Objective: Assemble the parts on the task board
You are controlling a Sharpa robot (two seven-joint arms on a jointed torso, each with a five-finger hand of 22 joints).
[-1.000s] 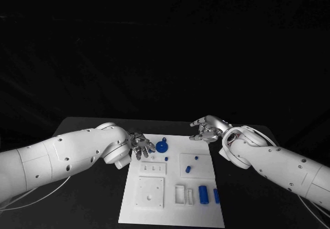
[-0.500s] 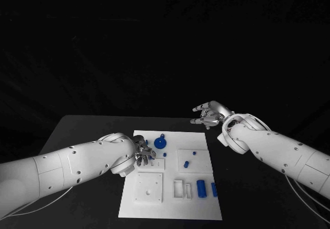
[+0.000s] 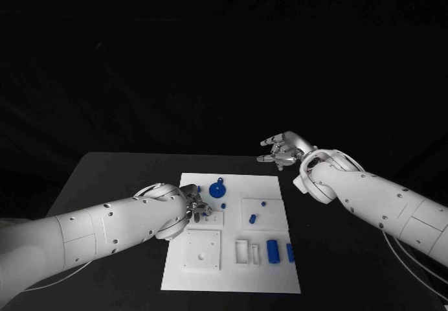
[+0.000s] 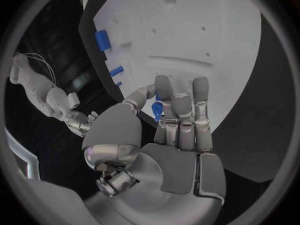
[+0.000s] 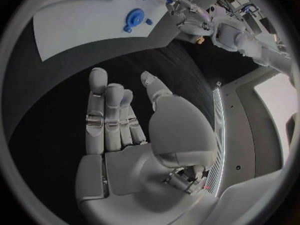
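Note:
The white task board (image 3: 232, 285) lies in the middle of the black table. My left hand (image 3: 194, 208) hovers over the board's left side and pinches a small blue part (image 4: 156, 111) between thumb and fingers. A round blue disc (image 3: 217, 190) and a small blue peg (image 3: 222, 206) lie just beyond that hand. Short blue cylinders (image 3: 274, 251) stand near the board's right edge. My right hand (image 3: 282, 151) is off the board's far right corner, over the bare table, with its fingers (image 5: 106, 110) spread and nothing in them.
Raised white blocks sit on the board: a square plate (image 3: 202, 251), a slotted block (image 3: 246, 251) and a block (image 3: 262, 214) carrying two small blue pegs. Black table (image 3: 112, 188) surrounds the board on both sides.
My left hand has come nearer along the board's left side. My right hand has drawn back from the board's far edge. The whole picture has also shifted slightly.

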